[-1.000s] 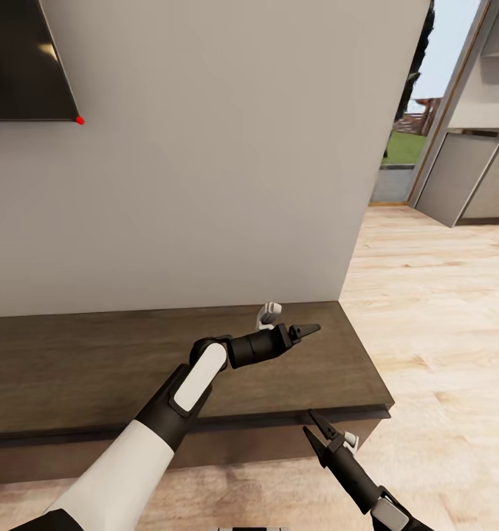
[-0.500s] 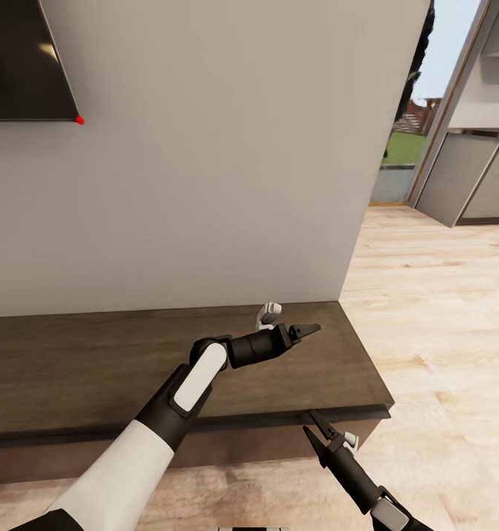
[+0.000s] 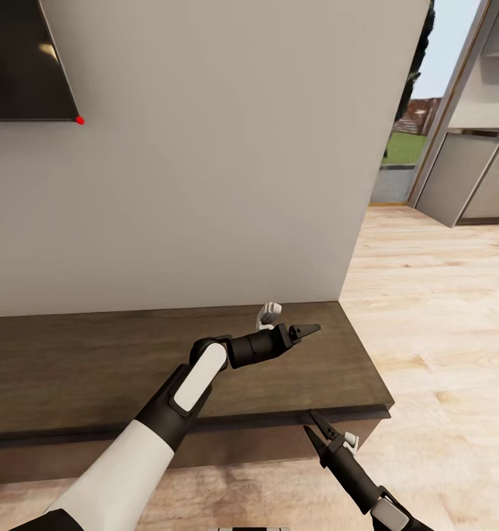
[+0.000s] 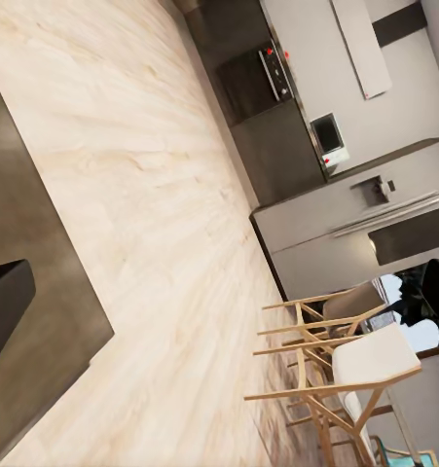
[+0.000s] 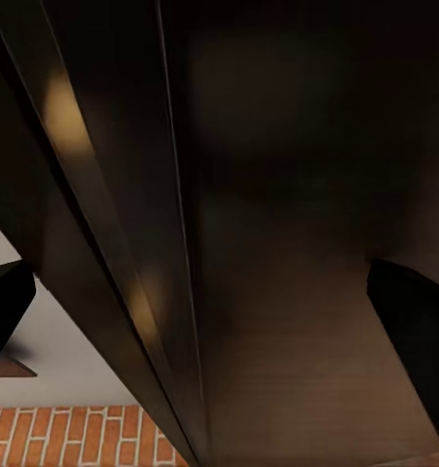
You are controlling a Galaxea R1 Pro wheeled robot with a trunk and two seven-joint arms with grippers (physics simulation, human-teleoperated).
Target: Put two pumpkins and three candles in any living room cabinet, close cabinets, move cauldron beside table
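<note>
Left gripper (image 3: 307, 330), open, hovers over the cabinet (image 3: 94, 369); right gripper (image 3: 314, 428), jaws parted, points at its front edge.

Right wrist camera is tight on the cabinet (image 5: 277, 243): dark brown wood with a seam line along it. Two black fingertips (image 5: 414, 321) sit wide apart at the frame's edges. Pale wall (image 5: 63, 365) and red brick (image 5: 73, 438) peek past.
</note>
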